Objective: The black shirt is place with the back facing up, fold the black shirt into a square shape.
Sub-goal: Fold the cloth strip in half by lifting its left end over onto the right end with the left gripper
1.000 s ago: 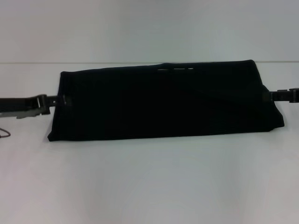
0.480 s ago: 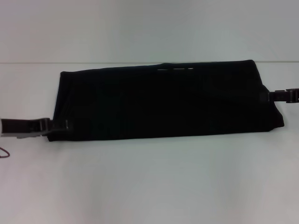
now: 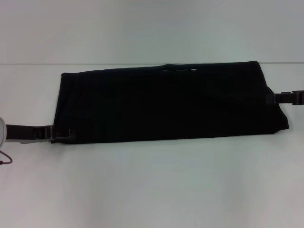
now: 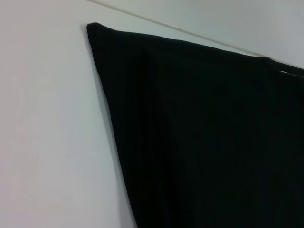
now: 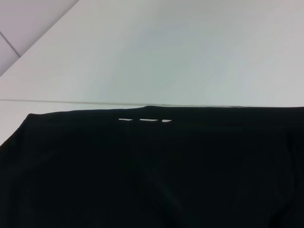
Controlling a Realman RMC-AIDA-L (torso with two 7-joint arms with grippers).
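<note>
The black shirt [image 3: 166, 104] lies flat on the white table [image 3: 152, 190], folded into a long band running left to right. A thin strip of white lettering [image 3: 178, 71] peeks out at its far edge. My left gripper [image 3: 66, 134] reaches in low from the left and sits at the shirt's near-left corner. At the middle of the shirt's right end is my right gripper [image 3: 274, 98]. The left wrist view shows the shirt's [image 4: 213, 133] far-left corner. In the right wrist view the shirt [image 5: 152, 171] and its lettering [image 5: 145, 120] show, with no gripper in sight.
A thin reddish cable [image 3: 4, 159] loops at the left border by the left arm. A seam in the tabletop runs just behind the shirt. Bare white tabletop lies in front of the shirt.
My left gripper has slid from the middle of the shirt's left end toward me, down to its near-left corner. The right gripper and the shirt have stayed put.
</note>
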